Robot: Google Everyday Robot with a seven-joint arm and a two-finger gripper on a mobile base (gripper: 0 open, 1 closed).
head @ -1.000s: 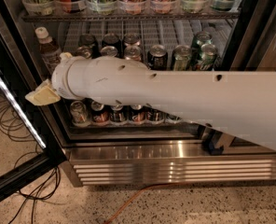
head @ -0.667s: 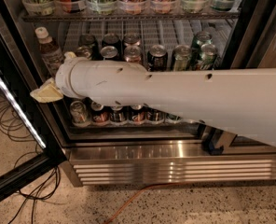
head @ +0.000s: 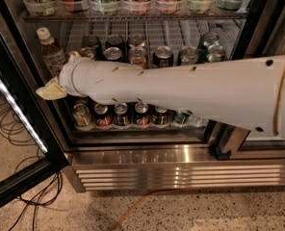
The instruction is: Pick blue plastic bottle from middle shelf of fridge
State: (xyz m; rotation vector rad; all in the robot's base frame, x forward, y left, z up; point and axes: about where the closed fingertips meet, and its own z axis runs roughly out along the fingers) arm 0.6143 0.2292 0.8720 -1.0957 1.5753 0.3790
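Note:
The blue plastic bottle (head: pixel 51 53) has a white cap, brown drink and a pale label. It stands upright at the left end of the middle shelf (head: pixel 181 32), a grey wire rack in the fridge (head: pixel 181 170). Several cans stand beside it to the right. My thick white arm (head: pixel 181 88) reaches in from the right across the front of this shelf and hides its front rail. My gripper (head: pixel 50 90) is at the arm's left end, just below and in front of the bottle; only a cream-coloured tip of it shows.
The top shelf (head: pixel 133 16) holds a row of cans, and the lowest rack holds more cans (head: pixel 118 117). The open door with a light strip (head: pixel 17 109) stands at the left. Black cables (head: pixel 12 129) and an orange cable (head: pixel 142 203) lie on the floor.
The gripper end of my arm has edged a little up and to the right, closer to the bottle's base. The bottle and cans have not moved.

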